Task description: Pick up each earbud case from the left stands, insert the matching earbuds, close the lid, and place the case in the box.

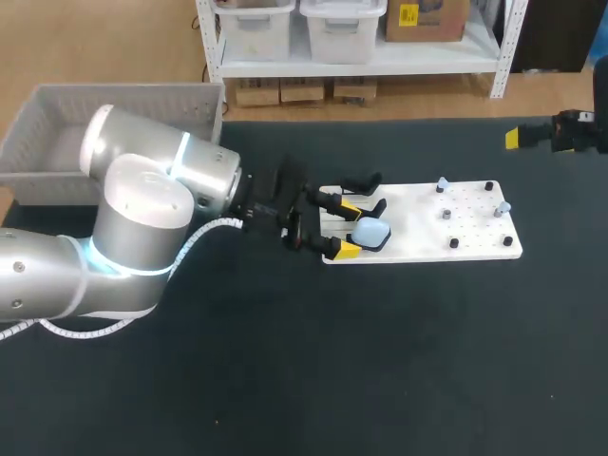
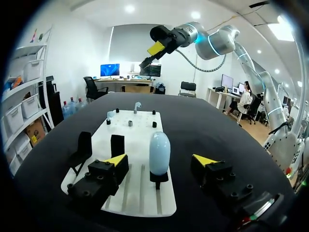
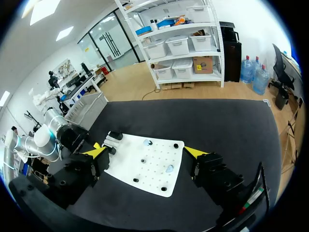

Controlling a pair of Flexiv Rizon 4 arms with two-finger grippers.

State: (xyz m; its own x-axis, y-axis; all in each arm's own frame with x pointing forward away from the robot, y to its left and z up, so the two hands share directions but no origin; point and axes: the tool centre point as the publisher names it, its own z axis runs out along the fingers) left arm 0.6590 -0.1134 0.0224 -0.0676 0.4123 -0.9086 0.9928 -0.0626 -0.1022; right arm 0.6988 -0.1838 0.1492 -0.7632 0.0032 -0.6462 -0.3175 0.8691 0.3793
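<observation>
On the black table (image 1: 380, 361), a pale blue oval earbud case (image 1: 370, 231) stands on the white pegged board's (image 1: 475, 242) left stand. The left gripper (image 1: 348, 228) straddles it, fingers wide and untouching, likely lining up a grasp. The right gripper (image 3: 146, 152), equally wide, hangs clear.

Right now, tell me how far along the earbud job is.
Done: nothing that shows; no case is visible in the box. In hand: the left tool is open around the blue case on its stand, not gripping. Left: lifting it, inserting the earbuds from the board, closing, boxing.
</observation>
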